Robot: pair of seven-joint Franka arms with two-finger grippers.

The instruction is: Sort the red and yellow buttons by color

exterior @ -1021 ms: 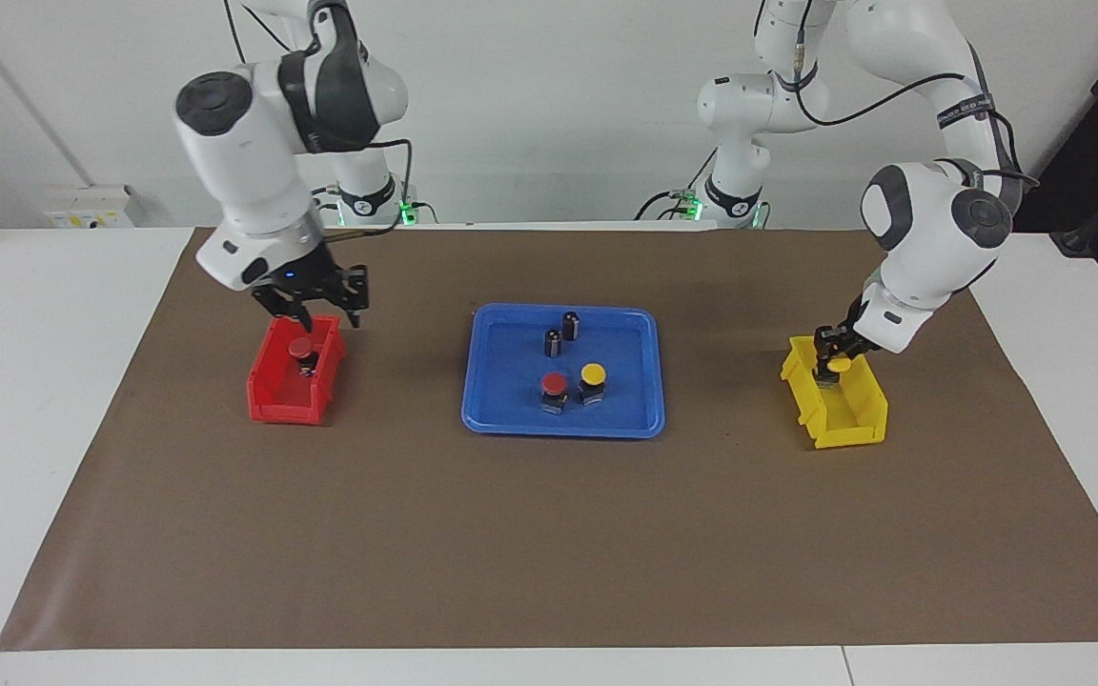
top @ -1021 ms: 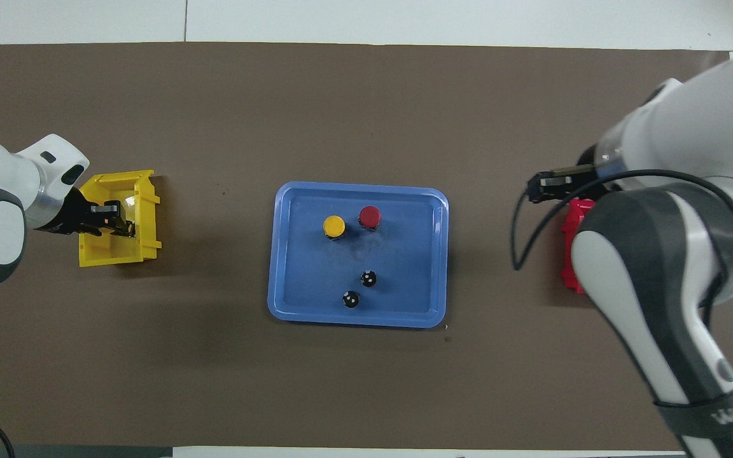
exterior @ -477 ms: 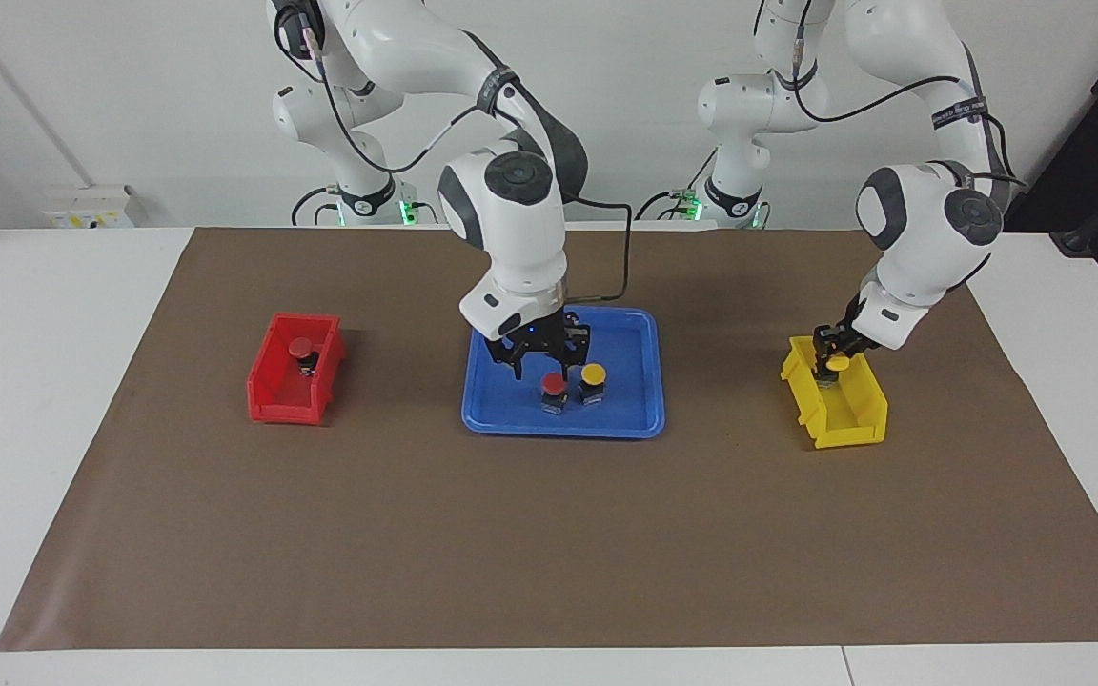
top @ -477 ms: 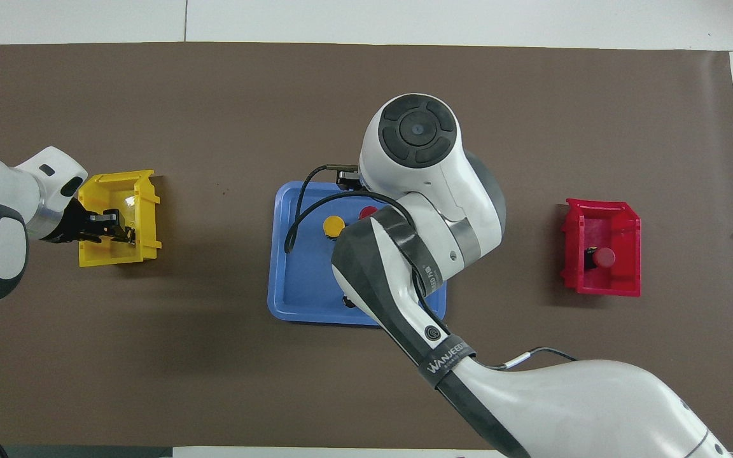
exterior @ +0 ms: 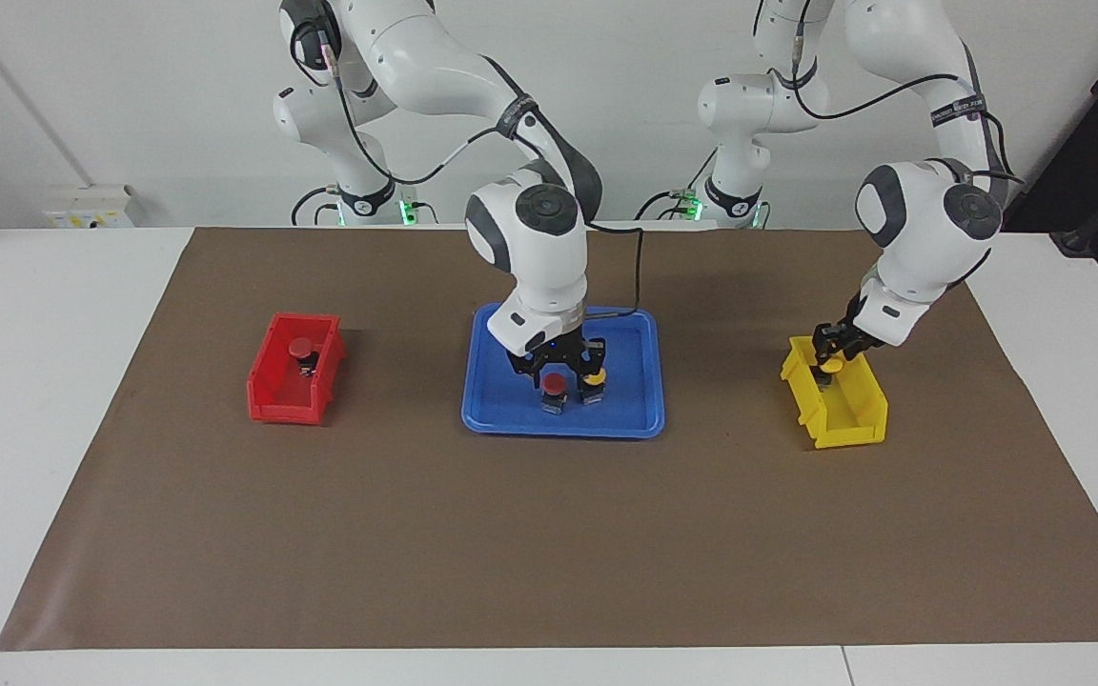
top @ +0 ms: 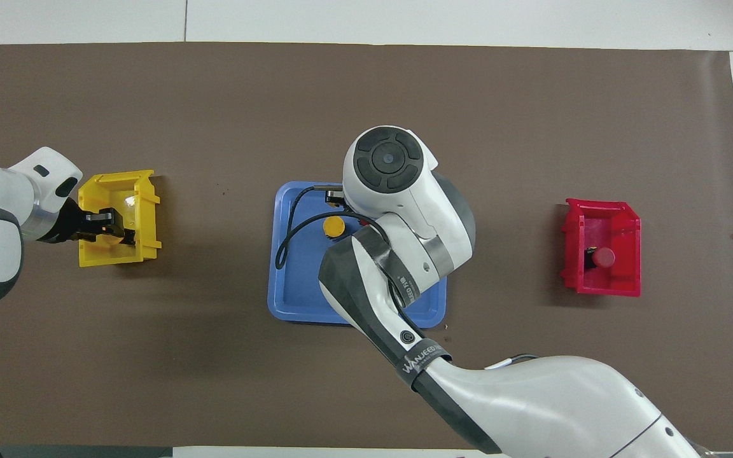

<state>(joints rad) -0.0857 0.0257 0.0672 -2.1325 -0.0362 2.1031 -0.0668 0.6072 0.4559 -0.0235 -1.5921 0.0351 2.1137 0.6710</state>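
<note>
Fingers [exterior: 522, 363] of the right arm are above the tray's red button [exterior: 556, 384].

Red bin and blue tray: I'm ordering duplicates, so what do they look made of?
Red bin: seemingly moulded plastic, evenly coloured, with ribbed walls. Blue tray: likely plastic too, with a rounded raised rim and faint sheen.

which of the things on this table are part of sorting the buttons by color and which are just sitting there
Part of the job:
- red-capped button on black base in the blue plastic tray, under the right gripper
- yellow-capped button beside it
- red-capped button in the red plastic bin
- yellow-capped button in the left gripper over the yellow plastic bin

Just there:
- brown paper mat
</note>
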